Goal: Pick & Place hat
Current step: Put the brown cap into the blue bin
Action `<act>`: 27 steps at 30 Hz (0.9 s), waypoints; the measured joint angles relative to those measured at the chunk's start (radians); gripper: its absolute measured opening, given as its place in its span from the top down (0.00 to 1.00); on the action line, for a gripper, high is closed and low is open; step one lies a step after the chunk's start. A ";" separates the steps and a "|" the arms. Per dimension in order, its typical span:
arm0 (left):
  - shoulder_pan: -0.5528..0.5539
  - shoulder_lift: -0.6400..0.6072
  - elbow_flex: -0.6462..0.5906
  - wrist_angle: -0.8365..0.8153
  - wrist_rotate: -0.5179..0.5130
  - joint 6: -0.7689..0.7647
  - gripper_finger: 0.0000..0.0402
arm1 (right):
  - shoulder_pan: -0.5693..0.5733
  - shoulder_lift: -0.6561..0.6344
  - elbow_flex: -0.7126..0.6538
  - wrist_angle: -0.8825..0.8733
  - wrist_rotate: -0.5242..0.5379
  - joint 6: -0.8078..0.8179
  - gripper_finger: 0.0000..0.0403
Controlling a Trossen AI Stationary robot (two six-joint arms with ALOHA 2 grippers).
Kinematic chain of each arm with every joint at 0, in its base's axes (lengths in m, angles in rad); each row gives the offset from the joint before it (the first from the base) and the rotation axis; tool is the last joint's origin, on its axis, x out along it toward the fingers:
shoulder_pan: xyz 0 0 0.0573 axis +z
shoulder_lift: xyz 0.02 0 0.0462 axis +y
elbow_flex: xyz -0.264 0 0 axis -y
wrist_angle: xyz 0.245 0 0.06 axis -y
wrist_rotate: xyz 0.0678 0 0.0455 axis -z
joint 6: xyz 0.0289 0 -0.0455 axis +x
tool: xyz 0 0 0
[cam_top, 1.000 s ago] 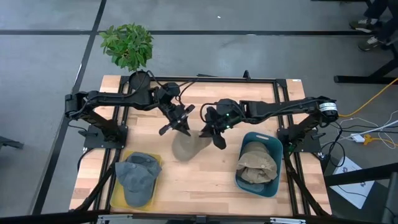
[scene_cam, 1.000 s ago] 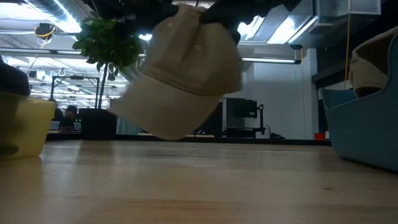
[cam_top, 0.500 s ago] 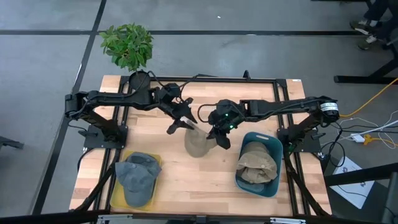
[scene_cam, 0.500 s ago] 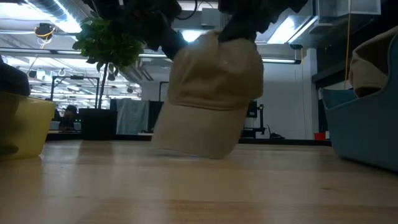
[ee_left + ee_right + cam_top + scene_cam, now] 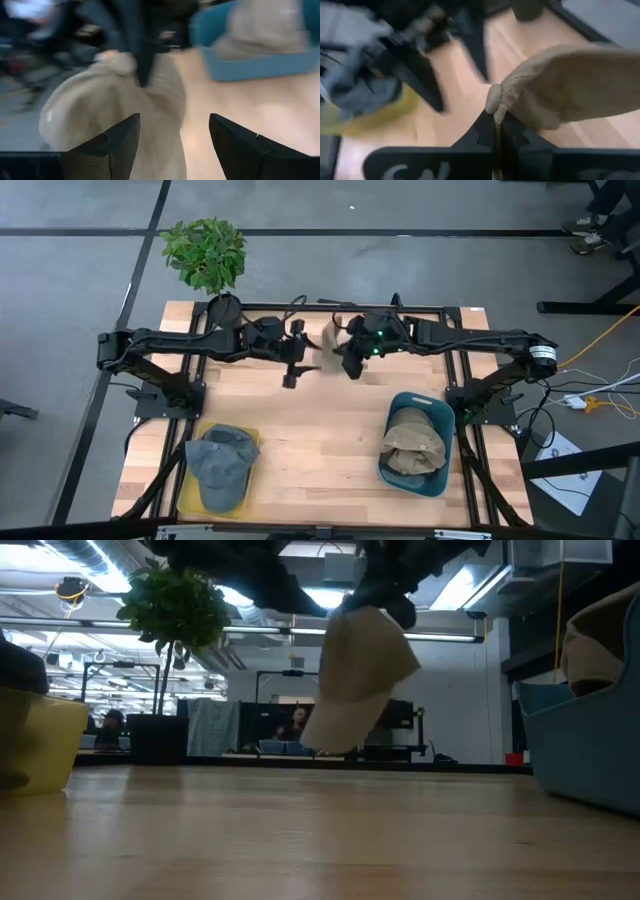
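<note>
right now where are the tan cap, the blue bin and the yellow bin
tan cap (image 5: 365,665): low view, on its crown
blue bin (image 5: 441,416): high view, on its right rim
yellow bin (image 5: 184,490): high view, on its left rim

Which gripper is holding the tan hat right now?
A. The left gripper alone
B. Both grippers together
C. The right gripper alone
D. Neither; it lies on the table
C: the right gripper is pinched shut on the edge of the tan hat, which hangs clear of the table, while the left gripper is open beside it.
</note>
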 joint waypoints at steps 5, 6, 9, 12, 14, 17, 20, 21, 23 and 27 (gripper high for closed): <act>-0.041 0.012 -0.001 0.103 -0.242 0.036 0.42 | 0.002 0.027 0.000 0.118 -0.002 -0.008 0.99; -0.047 0.012 -0.001 0.124 -0.282 0.036 0.42 | 0.002 0.030 0.000 0.137 -0.002 -0.011 0.99; -0.058 0.011 -0.001 0.154 -0.387 0.035 0.42 | 0.001 0.031 0.000 0.175 0.004 -0.026 0.99; -0.059 0.011 -0.001 0.148 -0.421 0.020 0.42 | 0.003 0.033 0.000 0.215 0.004 -0.042 0.99; -0.058 0.017 -0.001 0.142 -0.417 0.008 0.42 | 0.006 0.033 0.000 0.255 -0.002 -0.060 0.99; -0.058 0.021 0.000 0.132 -0.410 0.007 0.42 | 0.008 0.033 0.000 0.288 -0.017 -0.072 0.98; -0.058 0.021 0.000 0.135 -0.410 0.007 0.42 | 0.007 0.033 0.000 0.296 -0.024 -0.083 0.98; -0.058 0.021 0.000 0.136 -0.410 0.007 0.43 | 0.007 0.033 0.000 0.301 -0.023 -0.083 0.98; -0.058 0.021 0.000 0.139 -0.410 0.013 0.44 | 0.007 0.033 0.000 0.308 -0.023 -0.085 0.98; -0.058 0.021 0.000 0.136 -0.408 0.034 0.55 | 0.007 0.033 0.000 0.310 -0.023 -0.092 0.98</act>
